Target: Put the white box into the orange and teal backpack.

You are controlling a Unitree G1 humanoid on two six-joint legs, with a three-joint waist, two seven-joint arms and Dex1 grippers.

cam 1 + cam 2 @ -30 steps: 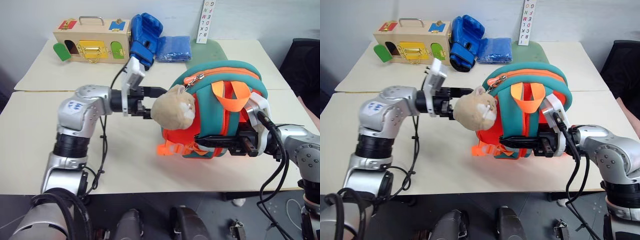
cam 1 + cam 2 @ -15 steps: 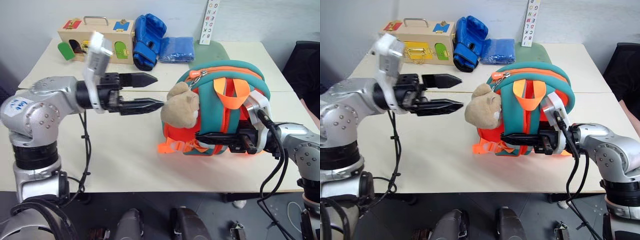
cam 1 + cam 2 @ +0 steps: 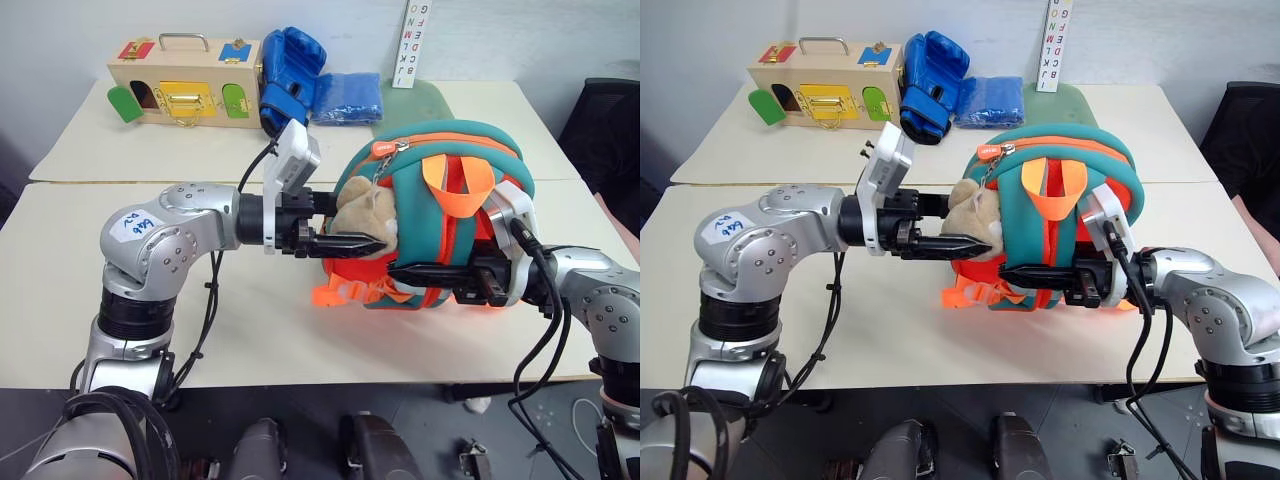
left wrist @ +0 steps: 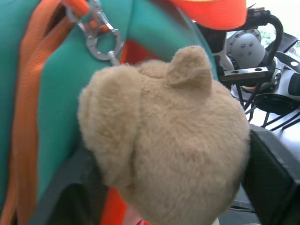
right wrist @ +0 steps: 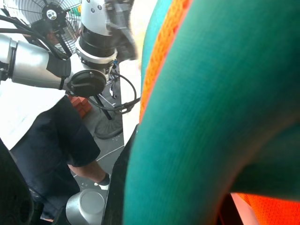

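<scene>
My right hand (image 3: pixel 1015 272) is clamped shut on the backpack (image 3: pixel 1080 190) strap. Just beyond, my left hand (image 3: pixel 975 228) half closes around the plush toy (image 4: pixel 164 154); pulling it could tip the bag. I can't see the white box.

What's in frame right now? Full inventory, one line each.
orange and teal backpack: 1, orange and teal, upright on the near table, right of centre
plush animal: 1, tan, clipped to the backpack's left side
wooden box: 1, light wood with coloured latches, far table, back left
boxing glove: 1, blue, far table, right of the wooden box
blue bundle: 1, blue, far table, right of the glove
letter chart: 1, white with letters, standing at the back
tables: 2, cream, near and far
left claw: 1, black, around the plush animal
right claw: 1, black, shut on the backpack's lower front
</scene>
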